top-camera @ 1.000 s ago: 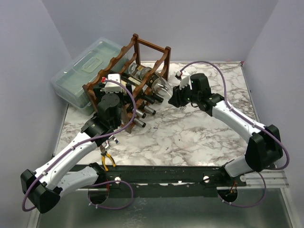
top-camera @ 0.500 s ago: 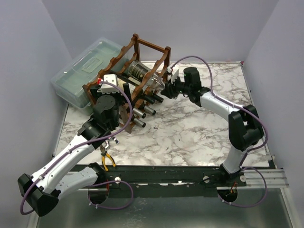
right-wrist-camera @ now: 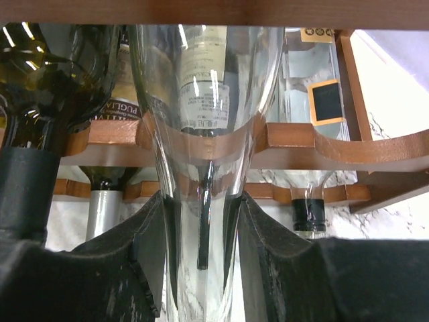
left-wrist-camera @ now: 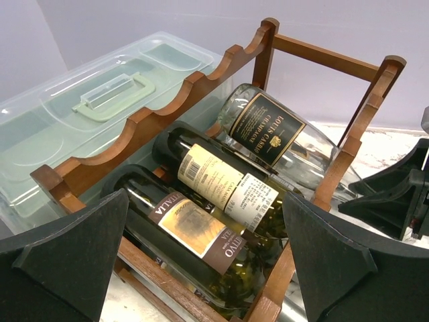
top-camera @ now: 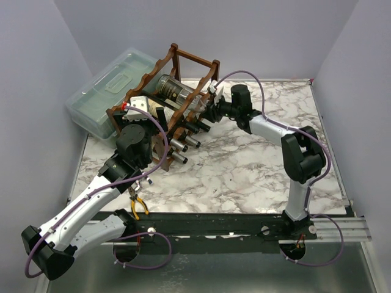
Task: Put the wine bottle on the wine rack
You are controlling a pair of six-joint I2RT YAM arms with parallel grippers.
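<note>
Your right gripper (right-wrist-camera: pixel 200 209) is clamped on the neck of the clear wine bottle (left-wrist-camera: pixel 268 134). The bottle lies tilted across the top tier of the wine rack (top-camera: pixel 197 60), above two labelled dark bottles (left-wrist-camera: pixel 221 186). Your left gripper (top-camera: pixel 146 116) hangs just beside the rack's left end, jaws spread wide.

Robot lab cell, plain grey walls (top-camera: pixel 36 55), marble-print table (top-camera: pixel 244 177) (black mounting rail (top-camera: pixel 214 224))

From the lower left of the overhead view the left arm (top-camera: pixel 91 201) stretches up toward centre-left, the left gripper (top-camera: pixel 145 115) spread wide and holding nothing. The right arm (top-camera: pixel 269 128) reaches to upper centre, elbow bent at right, the right gripper (top-camera: pixel 211 110) pinching the wine bottle (right-wrist-camera: pixel 201 100) at its neck.
</note>
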